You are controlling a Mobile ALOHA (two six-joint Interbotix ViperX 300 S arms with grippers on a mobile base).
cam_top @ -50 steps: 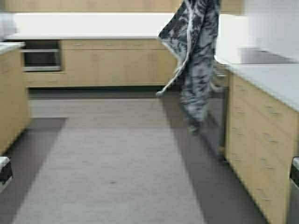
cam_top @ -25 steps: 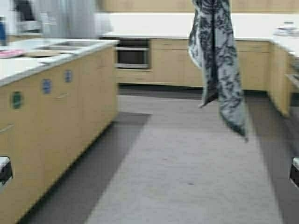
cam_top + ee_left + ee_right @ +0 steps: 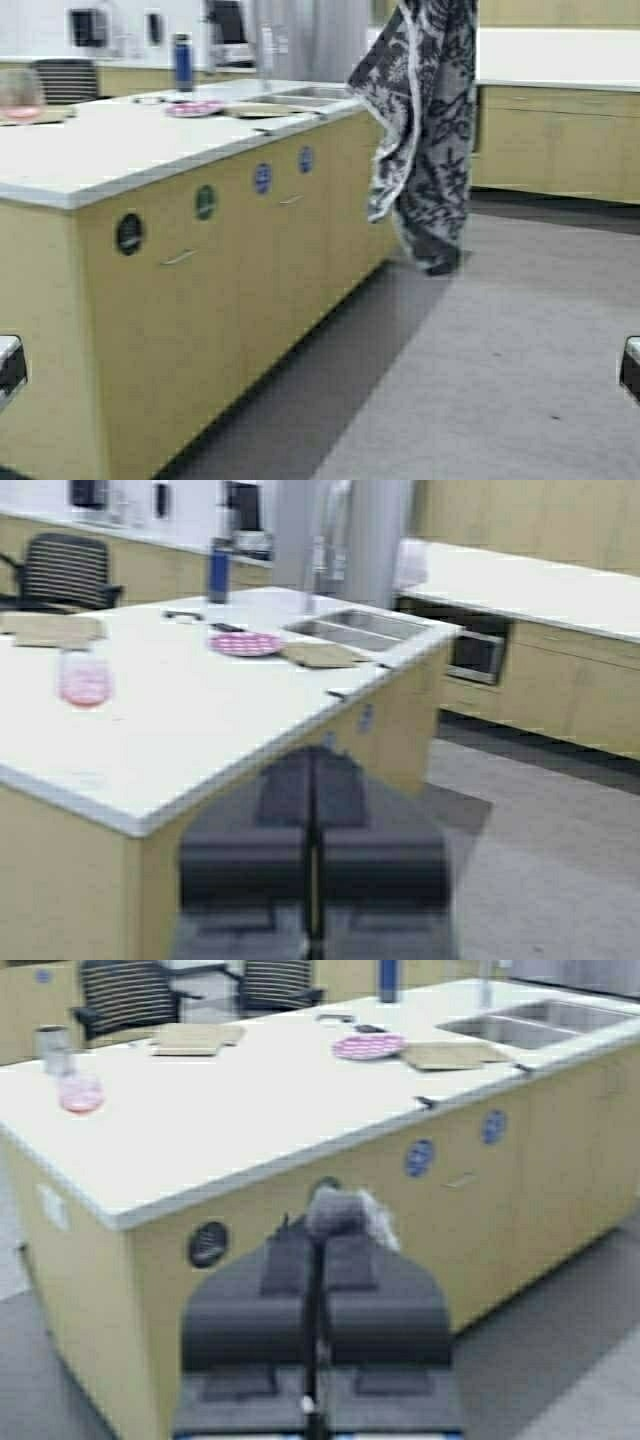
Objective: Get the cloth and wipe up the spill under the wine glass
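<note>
The cloth (image 3: 425, 130), grey-white with a black leaf print, hangs down from the top edge of the high view, above the floor and beside the island's corner. My right gripper (image 3: 318, 1235) is shut on a bunched bit of the cloth (image 3: 340, 1212) at its tips. My left gripper (image 3: 313, 762) is shut and empty, held high in front of the island. The wine glass (image 3: 18, 92), tinted pink, stands on the island's white top at the far left; it also shows in the left wrist view (image 3: 85, 675) and the right wrist view (image 3: 80, 1090). No spill can be made out.
The kitchen island (image 3: 150, 150) with yellow cabinet fronts fills the left. On it are a pink plate (image 3: 195, 108), a blue bottle (image 3: 182, 62), a sink (image 3: 300, 95) and a steel mug (image 3: 52, 1045). Grey floor (image 3: 520, 380) lies open to the right. Cabinets (image 3: 560, 140) line the back wall.
The robot has moved and turned: the island has come much closer and fills the left side. The hanging cloth has swung and now hangs bunched nearer the island's corner.
</note>
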